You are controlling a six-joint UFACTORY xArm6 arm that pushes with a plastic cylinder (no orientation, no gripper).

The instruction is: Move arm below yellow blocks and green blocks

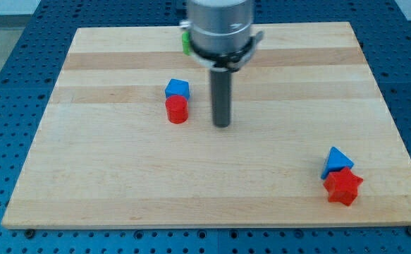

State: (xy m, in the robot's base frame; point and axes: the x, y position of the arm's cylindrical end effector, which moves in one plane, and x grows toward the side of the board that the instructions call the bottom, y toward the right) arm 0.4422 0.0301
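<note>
Your tip (222, 125) sits mid-frame, right of the red block (178, 110) and blue block (178, 88). No gripper here, just a rod. A green block (185, 44) peeks out top-center behind the arm; no yellow shows. Stay low, bump nothing

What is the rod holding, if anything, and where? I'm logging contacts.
Nothing is held: my tip stands free on the board, apart from the red block at its left.

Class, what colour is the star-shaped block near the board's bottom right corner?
Red. The star block shows clearly in the camera view, touching a blue block.
</note>
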